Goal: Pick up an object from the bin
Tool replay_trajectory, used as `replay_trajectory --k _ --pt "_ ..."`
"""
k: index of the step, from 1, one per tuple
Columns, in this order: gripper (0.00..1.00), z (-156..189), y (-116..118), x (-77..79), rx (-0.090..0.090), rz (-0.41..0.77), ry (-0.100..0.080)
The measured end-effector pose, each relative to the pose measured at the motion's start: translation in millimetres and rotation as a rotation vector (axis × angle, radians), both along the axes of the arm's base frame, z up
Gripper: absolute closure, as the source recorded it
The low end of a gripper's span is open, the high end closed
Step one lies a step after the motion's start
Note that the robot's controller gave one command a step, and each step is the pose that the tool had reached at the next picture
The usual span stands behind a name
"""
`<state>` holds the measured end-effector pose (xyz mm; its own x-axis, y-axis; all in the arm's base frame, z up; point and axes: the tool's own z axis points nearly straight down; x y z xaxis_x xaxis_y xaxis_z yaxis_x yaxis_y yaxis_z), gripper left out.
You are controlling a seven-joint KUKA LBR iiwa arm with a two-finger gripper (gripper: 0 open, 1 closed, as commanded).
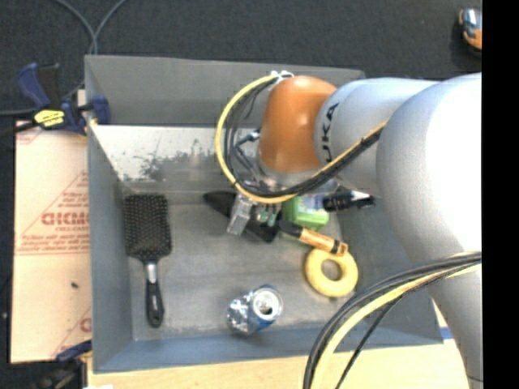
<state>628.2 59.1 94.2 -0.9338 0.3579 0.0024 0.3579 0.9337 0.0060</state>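
My gripper (pixel 243 217) hangs below the orange wrist cover, low over the middle of the bin. It is above a dark cluster: a black wedge-shaped piece (pixel 217 203) pokes out to its left and a black part lies right under it. A green block (pixel 306 214) lies just to its right. A tool with an orange and black handle (pixel 315 239) runs from under the gripper toward the lower right. Nothing shows between the gripper's tips.
A black hairbrush (pixel 147 235) lies along the left side, handle toward the front. A crushed blue-and-silver can (pixel 254 309) sits near the front wall. A yellow tape ring (pixel 331 272) lies at the right. The arm covers the bin's back right.
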Motion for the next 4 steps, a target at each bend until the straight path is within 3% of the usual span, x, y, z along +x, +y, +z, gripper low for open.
replay_trajectory --k 2,4 --pt "1.0 25.1 -0.4 -0.1 0.001 0.001 -0.001" --pt "1.0 73.5 -1.0 0.3 0.001 0.001 -0.002"
